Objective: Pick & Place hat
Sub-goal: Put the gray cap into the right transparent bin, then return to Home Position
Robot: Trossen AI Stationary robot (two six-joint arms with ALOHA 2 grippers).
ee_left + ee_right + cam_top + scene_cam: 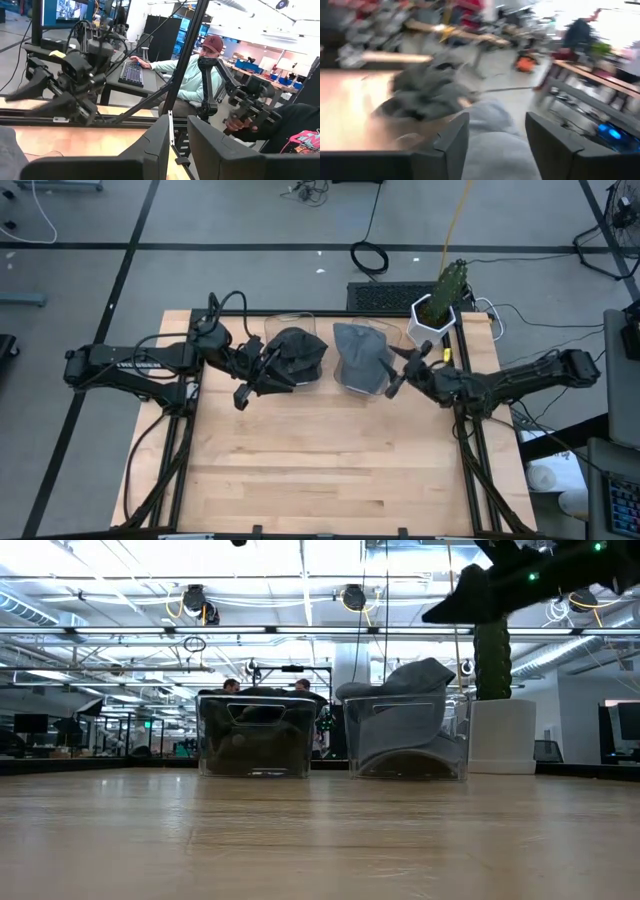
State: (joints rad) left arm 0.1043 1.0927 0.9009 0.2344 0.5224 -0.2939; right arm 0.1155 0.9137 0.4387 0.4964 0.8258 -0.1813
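Observation:
Two clear bins stand side by side at the table's far edge. A black hat fills the left bin, and a grey hat lies in the right bin, bulging above its rim. My left gripper is open and hovers at the black hat's left side; its wrist view shows nothing between the fingers. My right gripper is open, raised beside the grey hat's right side. In its wrist view the grey hat fills the space between the fingers.
A potted cactus in a white pot stands at the table's far right corner, close behind my right arm. A keyboard lies beyond the far edge. People sit in the room past the table. Bare wood fills the near half of the table.

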